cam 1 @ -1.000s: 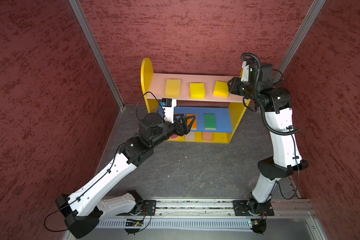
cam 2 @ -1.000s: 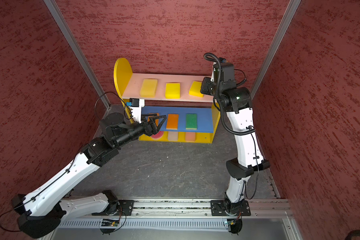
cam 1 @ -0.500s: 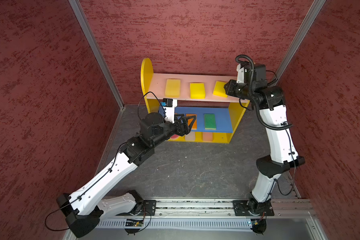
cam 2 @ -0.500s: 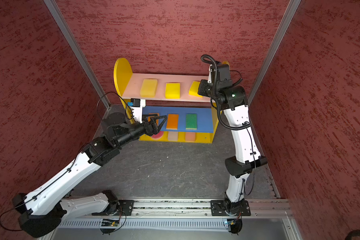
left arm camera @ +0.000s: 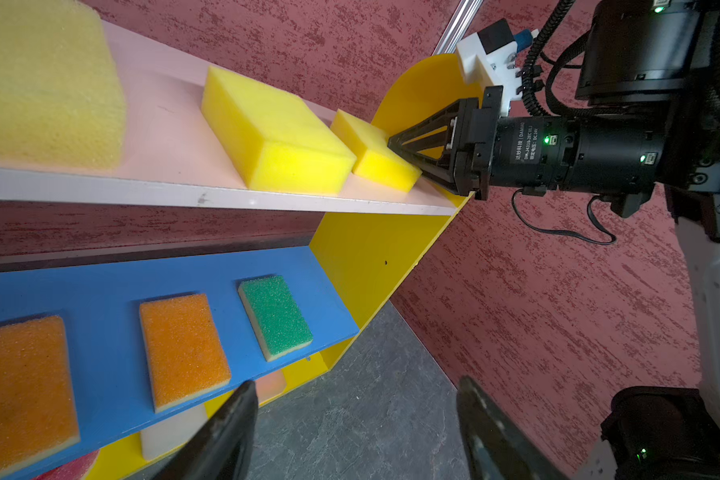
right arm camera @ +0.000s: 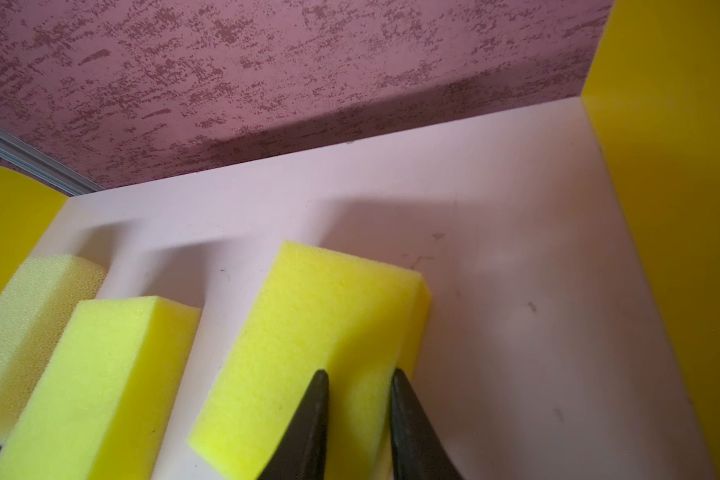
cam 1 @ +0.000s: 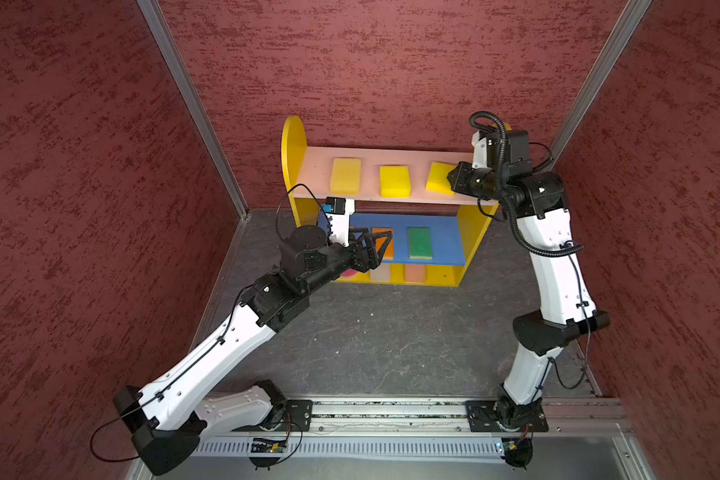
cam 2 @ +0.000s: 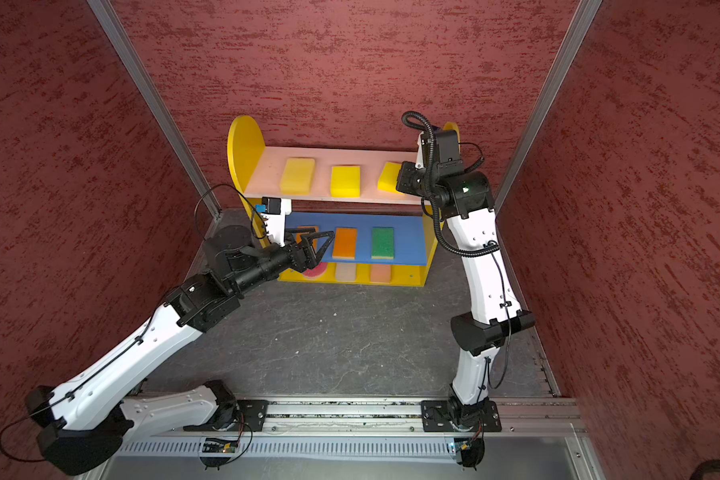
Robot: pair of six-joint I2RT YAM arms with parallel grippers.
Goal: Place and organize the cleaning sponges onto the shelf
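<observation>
My right hand [right arm camera: 358, 374] is pinched onto the near corner of the rightmost yellow sponge [right arm camera: 308, 324], which lies askew on the shelf's [cam 1: 294, 141] pink board [cam 1: 316, 174]; a middle yellow sponge [cam 1: 395, 181] and a paler yellow sponge [cam 1: 345, 176] lie alongside. My left hand [left arm camera: 356, 384] gapes wide and empty before the blue board [cam 1: 445, 237], which carries two orange sponges [left arm camera: 184, 345] and a green sponge [cam 1: 419, 243]; on the yellow base lie a red-pink round sponge [cam 2: 314, 272], an off-white sponge [cam 2: 345, 272] and a peach sponge [cam 2: 380, 273].

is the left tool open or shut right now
Open. In the left wrist view the left tool holds nothing; its fingers stand wide apart with only floor between them.
</observation>
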